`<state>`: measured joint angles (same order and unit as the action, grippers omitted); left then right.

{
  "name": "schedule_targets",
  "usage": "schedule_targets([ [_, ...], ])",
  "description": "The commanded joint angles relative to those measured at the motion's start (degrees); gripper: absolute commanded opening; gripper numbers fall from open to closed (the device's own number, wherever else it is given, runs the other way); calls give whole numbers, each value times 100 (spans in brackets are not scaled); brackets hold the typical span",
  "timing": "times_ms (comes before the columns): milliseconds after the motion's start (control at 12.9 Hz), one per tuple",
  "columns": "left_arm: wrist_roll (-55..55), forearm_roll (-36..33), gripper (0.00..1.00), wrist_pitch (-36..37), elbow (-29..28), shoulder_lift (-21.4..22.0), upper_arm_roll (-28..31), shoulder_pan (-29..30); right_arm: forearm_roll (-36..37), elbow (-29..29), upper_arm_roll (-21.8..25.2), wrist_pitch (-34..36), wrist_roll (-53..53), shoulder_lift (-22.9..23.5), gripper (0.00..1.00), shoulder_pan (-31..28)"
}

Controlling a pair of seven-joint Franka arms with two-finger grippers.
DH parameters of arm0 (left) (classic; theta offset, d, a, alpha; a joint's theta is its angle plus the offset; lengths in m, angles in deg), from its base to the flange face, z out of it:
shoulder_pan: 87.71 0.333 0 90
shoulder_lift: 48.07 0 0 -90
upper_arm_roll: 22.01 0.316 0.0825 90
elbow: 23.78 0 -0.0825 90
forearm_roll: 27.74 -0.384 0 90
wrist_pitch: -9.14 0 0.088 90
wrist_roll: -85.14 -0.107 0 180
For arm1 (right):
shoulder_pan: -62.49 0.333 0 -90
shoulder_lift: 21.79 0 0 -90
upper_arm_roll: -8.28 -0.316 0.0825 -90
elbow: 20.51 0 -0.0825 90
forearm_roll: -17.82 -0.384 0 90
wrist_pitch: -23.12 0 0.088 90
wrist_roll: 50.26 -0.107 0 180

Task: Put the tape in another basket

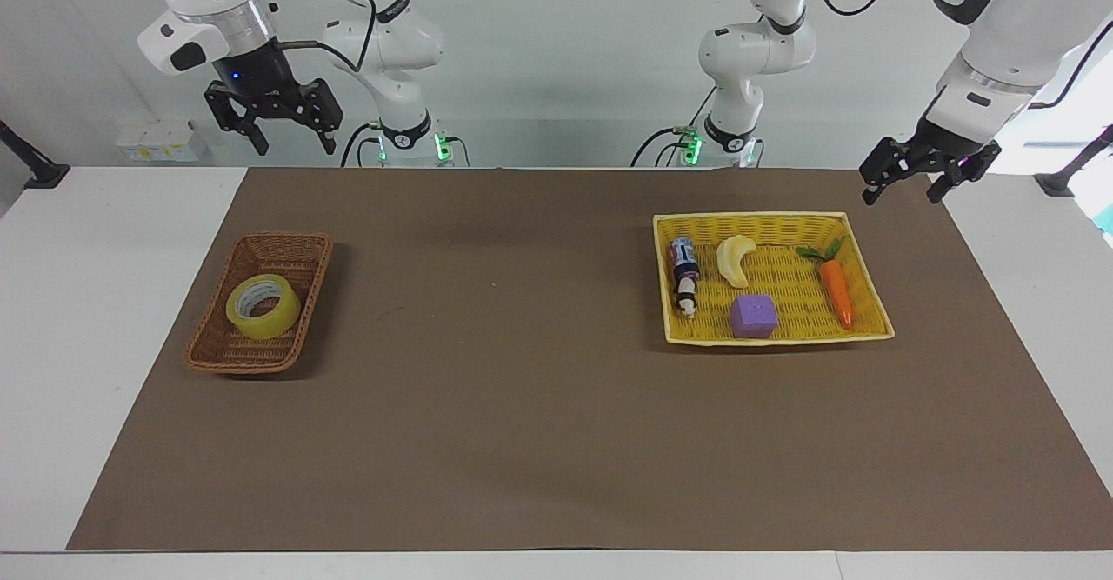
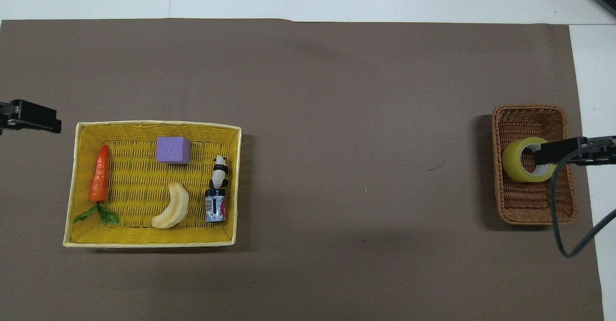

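Two baskets sit on the tabletop. One tape lies in the brown basket at the right arm's end. The yellow basket holds five things: one carrot, one banana, one purple cube, one can, one panda. Right hand hangs high above the brown basket, fingers spread, empty. Left hand waits raised beside the yellow basket, fingers spread, empty.

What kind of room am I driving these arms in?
Likely a robotics lab: brown paper mat over a white table, staged yellow basket of toys, tape in a wicker basket.
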<state>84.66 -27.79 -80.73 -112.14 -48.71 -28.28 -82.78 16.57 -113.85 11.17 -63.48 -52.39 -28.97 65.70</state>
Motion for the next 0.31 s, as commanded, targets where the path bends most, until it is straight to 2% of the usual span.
schedule_targets([
  [0, -31, -47, 100, 83, 46, 29, -32, 60, 73, -96, 1, -50, 72, -73, 100, -75],
  [233, -31, -47, 100, 83, 46, 29, -32, 60, 64, -122, -8, -50, -51, -90, 100, -66],
])
